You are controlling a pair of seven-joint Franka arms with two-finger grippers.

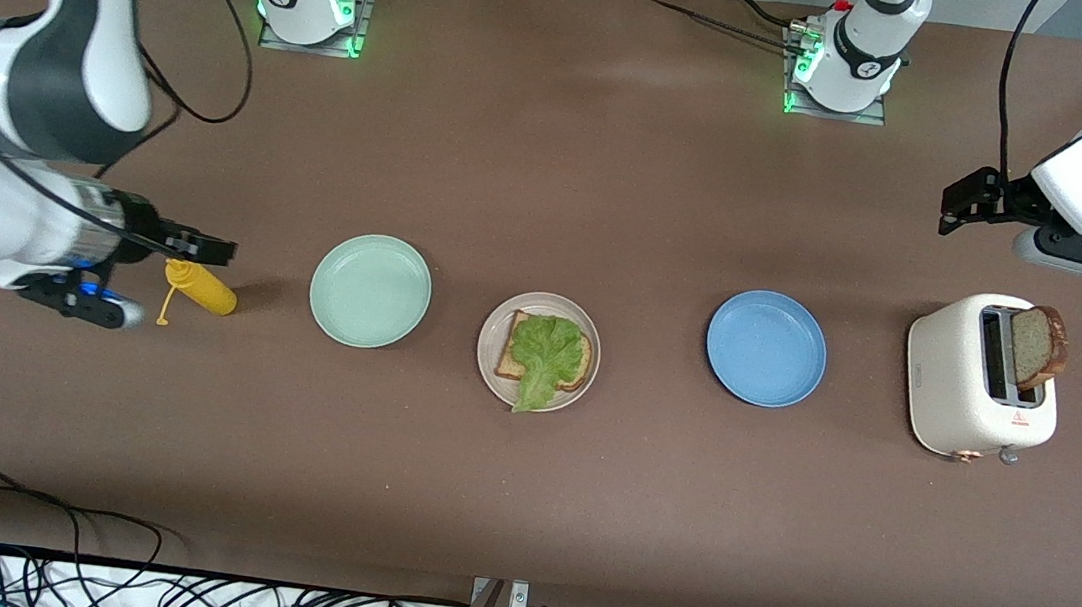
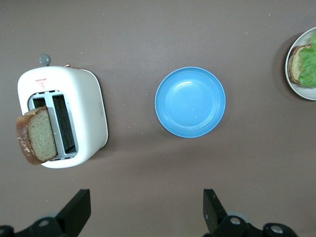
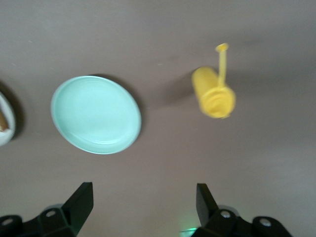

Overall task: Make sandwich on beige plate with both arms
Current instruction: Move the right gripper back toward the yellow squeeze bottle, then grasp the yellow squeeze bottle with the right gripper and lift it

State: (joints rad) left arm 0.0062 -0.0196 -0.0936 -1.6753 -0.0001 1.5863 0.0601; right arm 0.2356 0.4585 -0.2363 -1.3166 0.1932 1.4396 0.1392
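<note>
The beige plate (image 1: 546,300) lies mid-table with one bread slice (image 1: 512,353) on it and a green lettuce leaf (image 1: 548,350) on the slice. It also shows at the edge of the left wrist view (image 2: 299,94). A second bread slice (image 1: 1039,346) stands tilted in a slot of the white toaster (image 1: 956,377); it also shows in the left wrist view (image 2: 39,134). My left gripper (image 1: 964,199) is open and empty over bare table by the toaster. My right gripper (image 1: 200,248) is open and empty over the yellow bottle (image 1: 201,288).
A blue plate (image 1: 766,347) lies between the beige plate and the toaster. A mint-green plate (image 1: 370,290) lies between the beige plate and the yellow bottle. Both are empty. Cables hang along the table edge nearest the front camera.
</note>
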